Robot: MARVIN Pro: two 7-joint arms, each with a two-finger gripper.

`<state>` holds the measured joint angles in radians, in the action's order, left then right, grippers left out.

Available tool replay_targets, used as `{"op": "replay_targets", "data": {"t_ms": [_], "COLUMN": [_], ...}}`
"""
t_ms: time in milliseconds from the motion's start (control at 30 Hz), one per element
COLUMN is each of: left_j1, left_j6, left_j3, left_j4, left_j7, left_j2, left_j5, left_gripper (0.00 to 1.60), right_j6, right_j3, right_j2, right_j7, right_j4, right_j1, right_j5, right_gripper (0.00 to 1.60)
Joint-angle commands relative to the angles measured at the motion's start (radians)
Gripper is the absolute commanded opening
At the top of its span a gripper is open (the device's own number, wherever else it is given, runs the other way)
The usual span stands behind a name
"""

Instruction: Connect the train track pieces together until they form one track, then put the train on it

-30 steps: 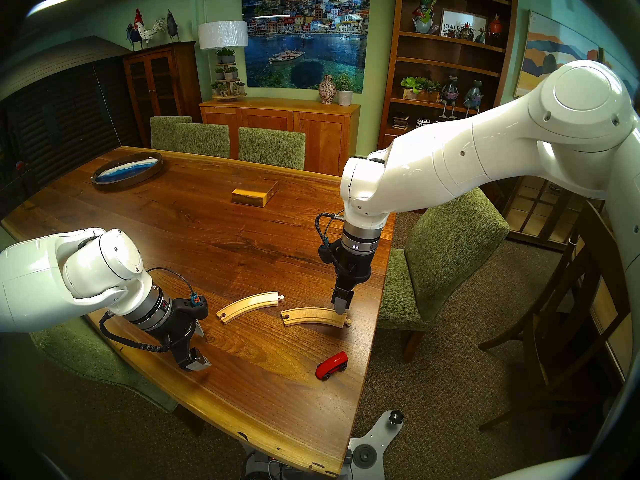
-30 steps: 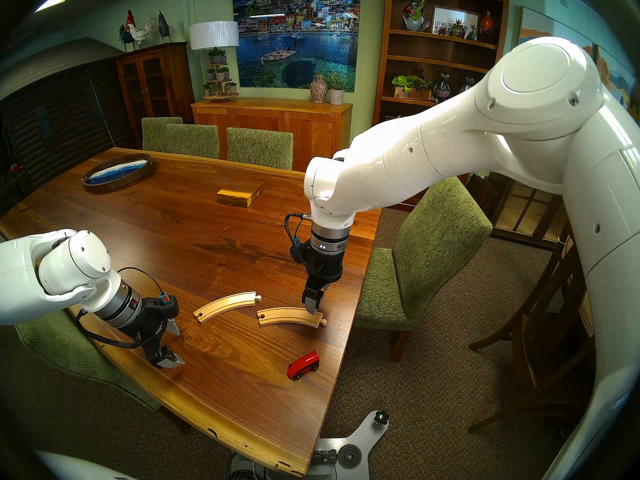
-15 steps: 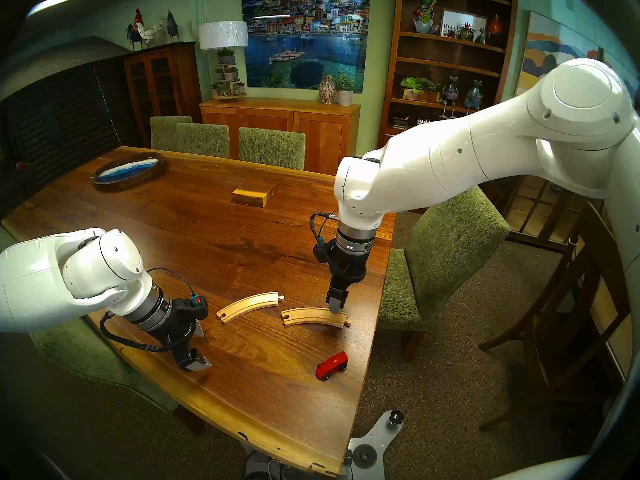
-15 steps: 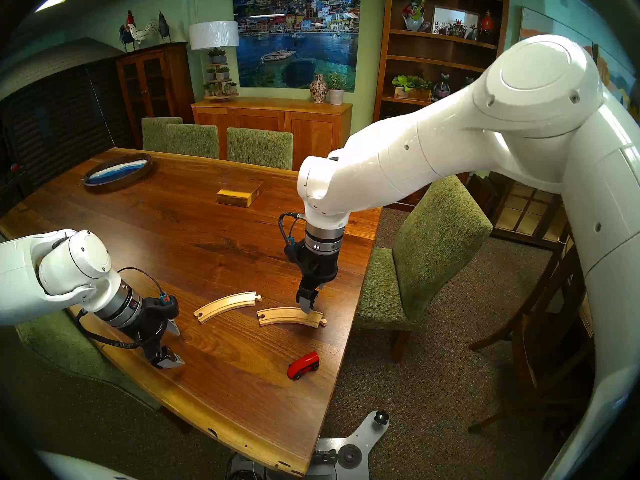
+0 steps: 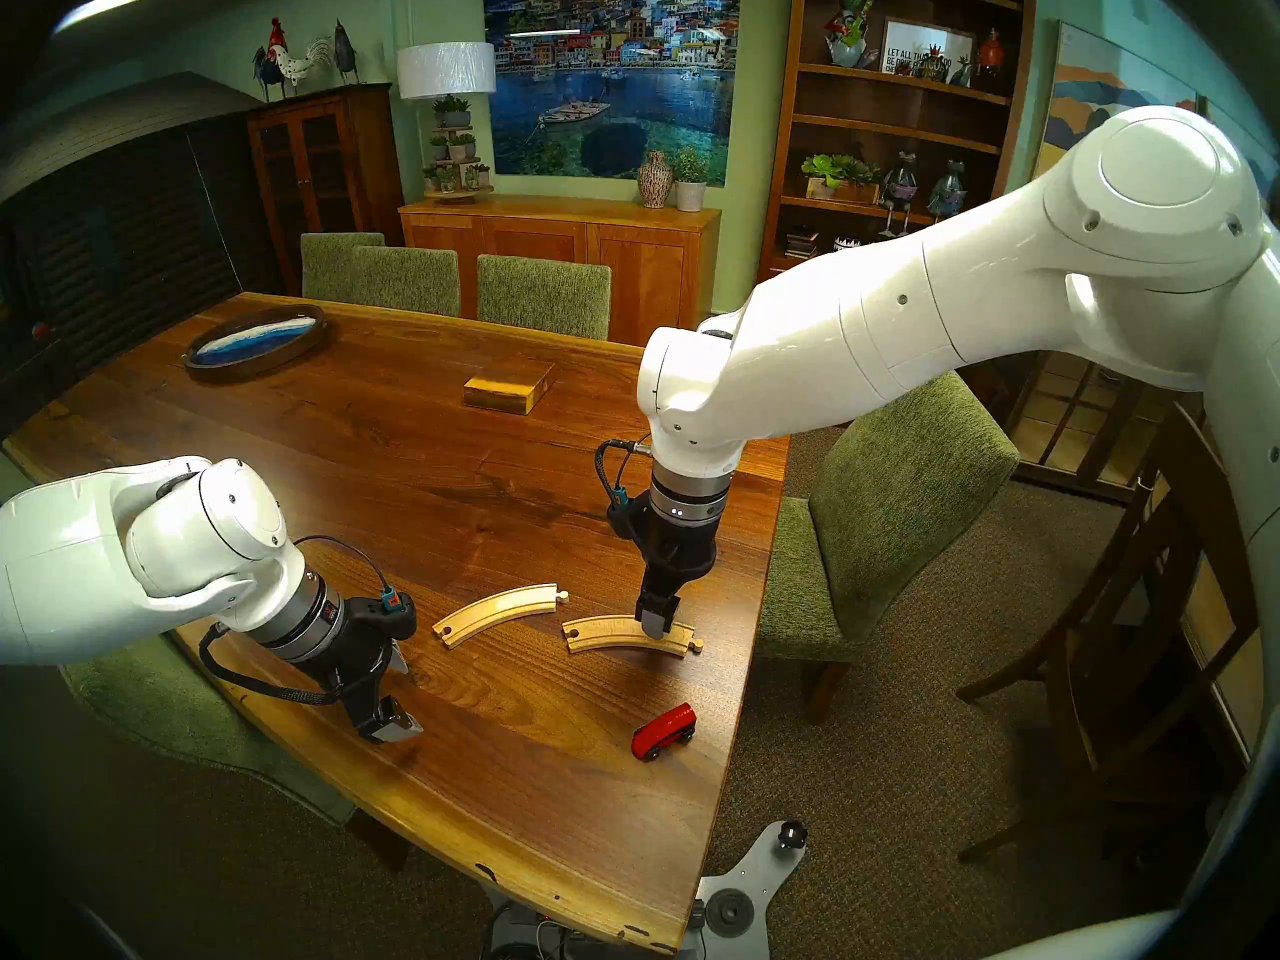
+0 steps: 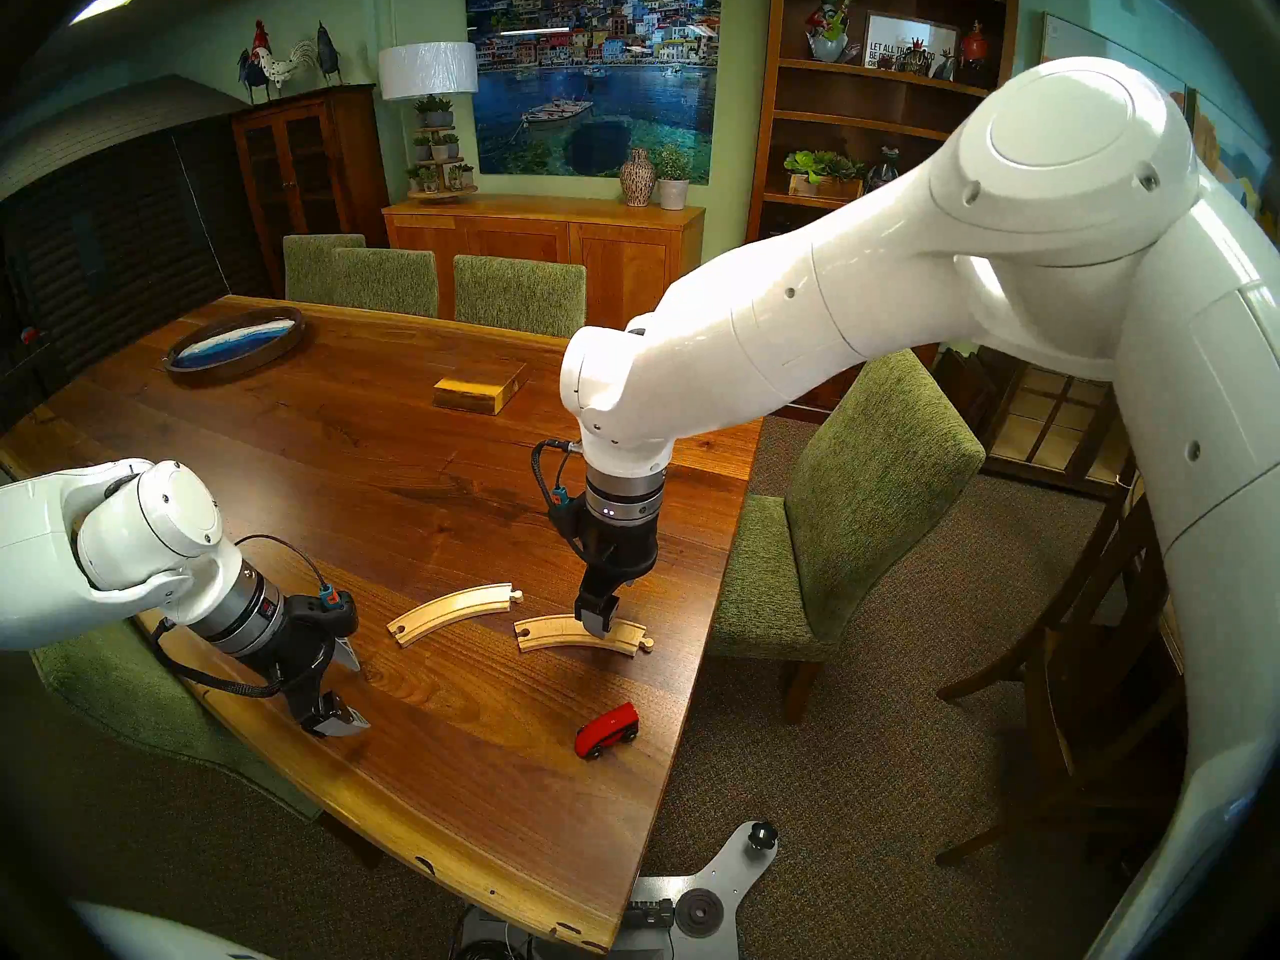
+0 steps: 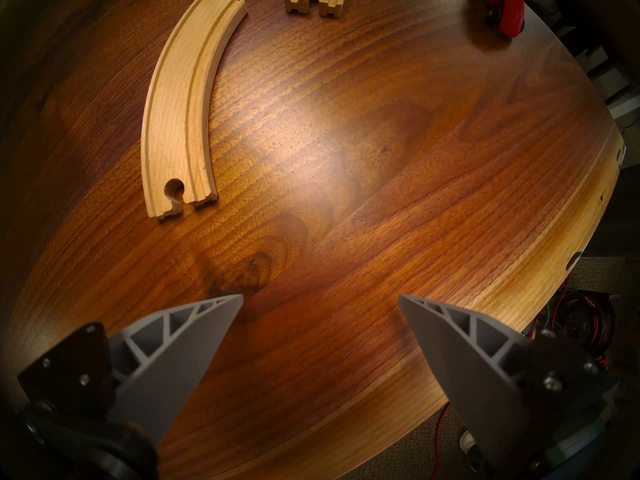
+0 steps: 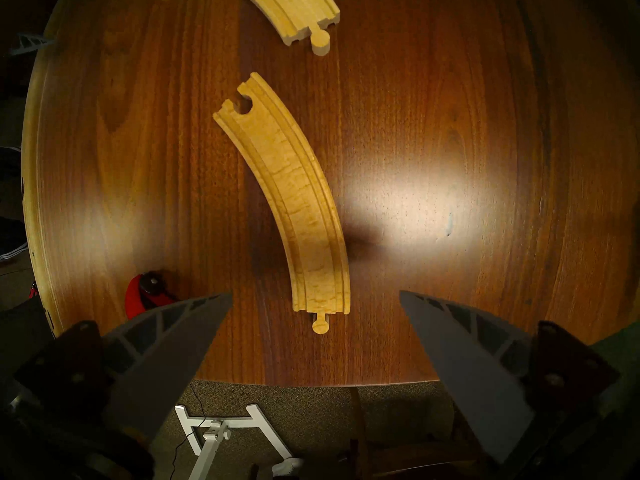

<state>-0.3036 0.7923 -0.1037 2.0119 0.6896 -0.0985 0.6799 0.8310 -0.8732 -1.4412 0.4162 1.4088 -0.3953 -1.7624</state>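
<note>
lying flat under the right gripper's point(image 5: 654, 619) parted, empty jaws, one curved track piece point(image 5: 616, 634)

A yellowish wooden block point(image 5: 509, 384) and an oval blue tray point(image 5: 255, 341) sit well apart on the table point(image 5: 388, 467).

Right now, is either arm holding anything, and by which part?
Nothing is held. The right gripper hangs open over the right track piece; the left gripper is open over bare table.
</note>
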Motion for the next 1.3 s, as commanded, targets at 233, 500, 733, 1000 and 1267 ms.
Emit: {"op": "replay_targets", "data": {"t_ms": [233,500,733,1000,1267], "left_j1": [0.017,0.017,0.017,0.017,0.017], "left_j6": [0.001,0.001,0.001,0.001,0.001], "left_j3": [0.016,0.016,0.016,0.016,0.016], "left_j4": [-0.001,-0.001,-0.001,-0.001,-0.001], "left_j7": [0.000,0.000,0.000,0.000,0.000], "left_j2": [-0.002,-0.002,-0.002,-0.002,-0.002], "left_j5": [0.000,0.000,0.000,0.000,0.000], "left_gripper": [1.60,1.60,1.60,1.60,1.60], "right_j6": [-0.036,-0.037,-0.039,-0.052,-0.061], "right_j3": [0.008,-0.005,-0.020,-0.037,-0.045], "right_j2": [-0.019,-0.076,-0.113,-0.153,-0.169], "right_j7": [0.067,0.145,0.220,0.278,0.341], "right_j4": [-0.115,-0.215,-0.257,-0.326,-0.372], "right_j1": [0.027,0.075,0.097,0.149,0.176], "right_j5": [0.021,0.058,0.098,0.127,0.143], "right_gripper": [1.60,1.60,1.60,1.60,1.60]}}
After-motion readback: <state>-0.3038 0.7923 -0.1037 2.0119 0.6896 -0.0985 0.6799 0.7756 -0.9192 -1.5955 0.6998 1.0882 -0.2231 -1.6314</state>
